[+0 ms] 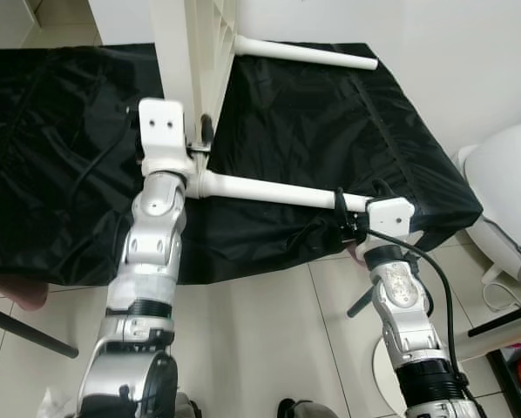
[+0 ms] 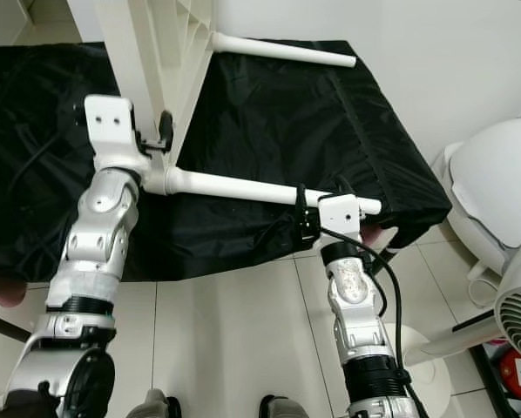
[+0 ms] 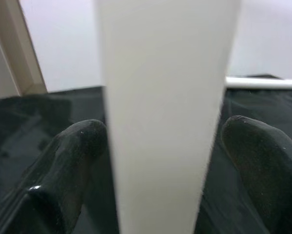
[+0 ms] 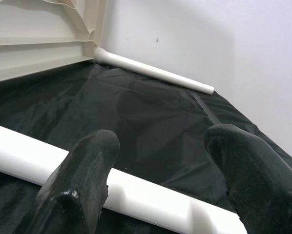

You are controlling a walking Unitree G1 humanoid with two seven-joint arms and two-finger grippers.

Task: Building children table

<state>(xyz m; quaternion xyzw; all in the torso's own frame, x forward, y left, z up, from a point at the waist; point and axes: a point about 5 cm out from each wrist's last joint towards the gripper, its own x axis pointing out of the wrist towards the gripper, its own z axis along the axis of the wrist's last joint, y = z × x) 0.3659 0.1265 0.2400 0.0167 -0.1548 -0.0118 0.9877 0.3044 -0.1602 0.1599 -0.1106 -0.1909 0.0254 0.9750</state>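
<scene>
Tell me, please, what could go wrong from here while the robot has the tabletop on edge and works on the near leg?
1. The white tabletop stands on edge on the black sheet; the left gripper has open fingers either side but doesn't grip it, so it may tip.
2. The right gripper is open at the near leg close to its free end, so pushing there might bend the joint.

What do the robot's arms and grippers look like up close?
Both arms are jointed silver metal with black bands. Each wrist ends in a white block carrying two rounded black fingers: left gripper, right gripper. A black cable loops along the right arm.
</scene>
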